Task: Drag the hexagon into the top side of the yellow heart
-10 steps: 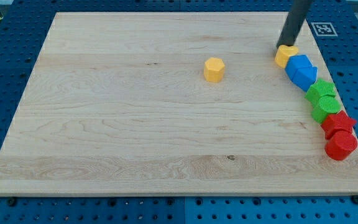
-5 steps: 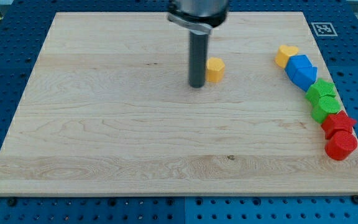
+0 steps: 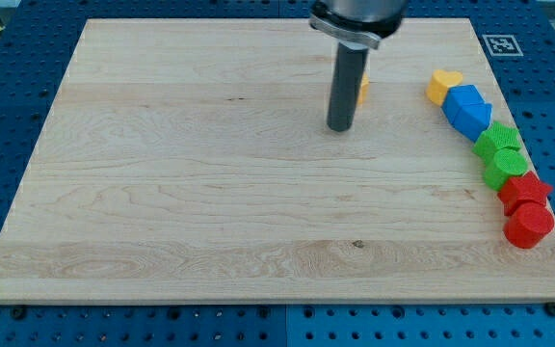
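The yellow hexagon is mostly hidden behind my rod; only a sliver of it shows at the rod's right edge, in the upper middle of the board. My tip rests on the board just below and left of that sliver. The yellow heart lies near the board's upper right, about 80 pixels right of the hexagon, touching the blue block below it.
A curved row of blocks runs down the board's right side: two blue blocks, two green blocks, two red blocks. The wooden board sits on a blue perforated table. A marker tag is at the top right.
My rod has moved right and slightly up, pushing the yellow hexagon right and up toward the yellow heart. The hexagon is now mostly hidden behind the rod. The other blocks have not moved.
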`<move>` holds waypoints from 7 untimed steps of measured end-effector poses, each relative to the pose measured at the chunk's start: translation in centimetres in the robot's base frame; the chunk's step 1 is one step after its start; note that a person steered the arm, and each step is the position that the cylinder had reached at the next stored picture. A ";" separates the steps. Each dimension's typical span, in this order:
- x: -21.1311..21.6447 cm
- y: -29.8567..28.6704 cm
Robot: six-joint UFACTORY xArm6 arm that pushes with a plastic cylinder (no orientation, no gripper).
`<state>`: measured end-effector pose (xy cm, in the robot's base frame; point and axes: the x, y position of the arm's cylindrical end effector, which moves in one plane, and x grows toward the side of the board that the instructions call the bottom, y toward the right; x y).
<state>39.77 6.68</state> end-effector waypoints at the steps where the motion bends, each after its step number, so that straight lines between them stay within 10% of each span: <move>1: -5.2 1.7; 7: -9.8 9.5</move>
<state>29.95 16.19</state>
